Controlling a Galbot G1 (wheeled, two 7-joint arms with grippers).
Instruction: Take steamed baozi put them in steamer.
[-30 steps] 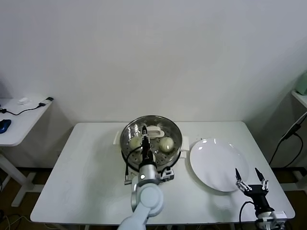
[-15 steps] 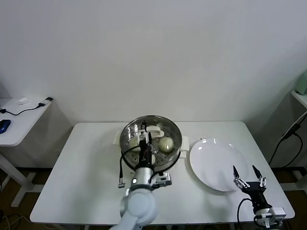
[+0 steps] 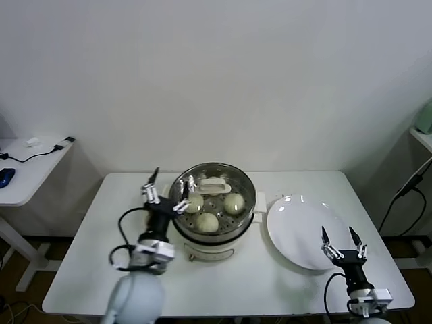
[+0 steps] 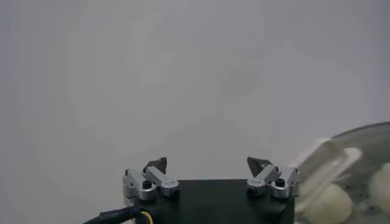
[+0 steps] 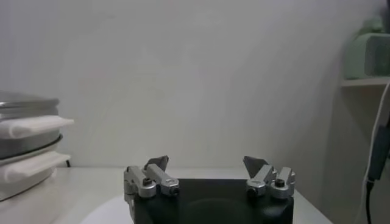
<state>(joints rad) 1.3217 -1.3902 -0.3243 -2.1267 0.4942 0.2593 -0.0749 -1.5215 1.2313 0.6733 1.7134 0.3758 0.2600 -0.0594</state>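
While my left hand (image 3: 164, 194) hangs released just left of the steamer (image 3: 213, 200) at frame centre, baozi (image 3: 208, 222) inside, any sideways swing risks knocking the rim.

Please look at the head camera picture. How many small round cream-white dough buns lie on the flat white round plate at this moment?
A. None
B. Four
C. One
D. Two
A. The flat white round plate is bare, while the small round cream-white dough buns that can be seen lie in the round shiny stainless-steel steamer basket.
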